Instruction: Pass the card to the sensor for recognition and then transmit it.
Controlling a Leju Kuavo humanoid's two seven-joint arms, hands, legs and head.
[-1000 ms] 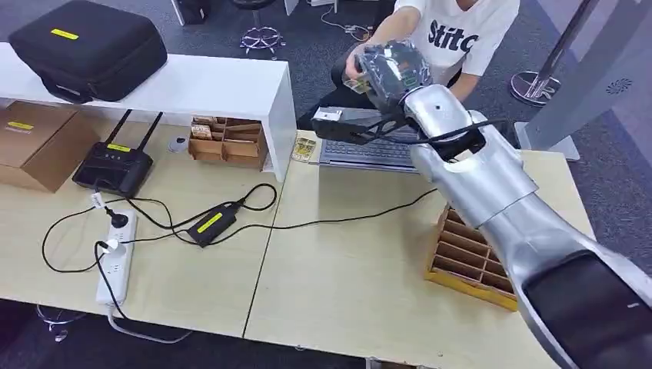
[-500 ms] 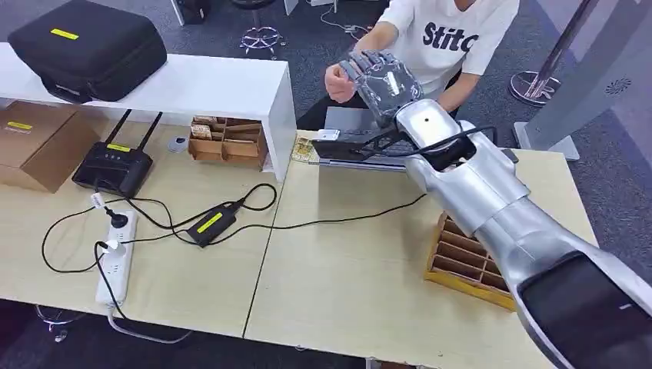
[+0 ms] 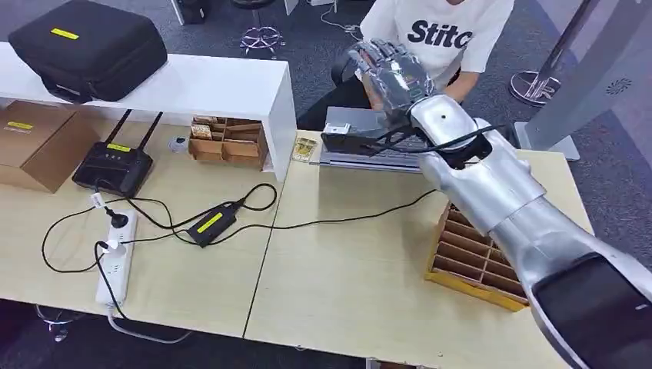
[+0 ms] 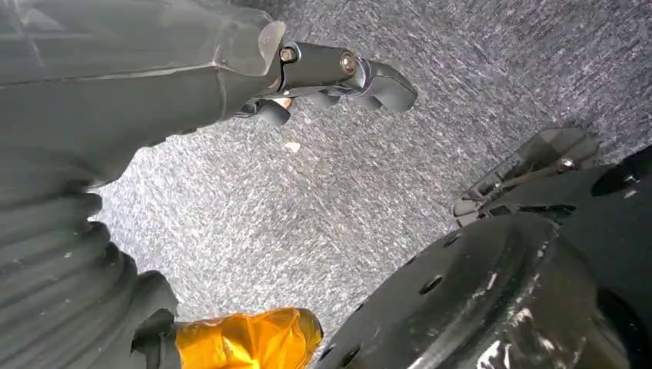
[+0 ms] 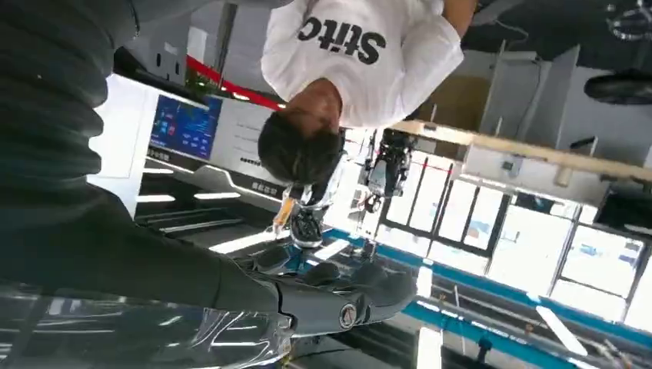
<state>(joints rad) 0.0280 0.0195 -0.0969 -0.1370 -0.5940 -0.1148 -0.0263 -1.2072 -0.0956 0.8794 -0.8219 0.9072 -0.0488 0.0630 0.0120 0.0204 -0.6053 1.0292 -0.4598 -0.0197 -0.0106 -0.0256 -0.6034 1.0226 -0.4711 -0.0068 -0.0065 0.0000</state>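
Overhead, the right hand reaches toward a seated person, fingers released, grasping nothing.

Looking like an office or test lab: grey carpet floor, light wooden desks, router, power strip, laptop, glass partitions.

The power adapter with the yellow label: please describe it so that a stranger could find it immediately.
Look at the wooden table, on its left half, in front of the white shelf. Among the black cables lies the power adapter, a flat black brick placed diagonally. Unlike the router with two antennas and the white power strip nearby, it is small and has cables at both ends.
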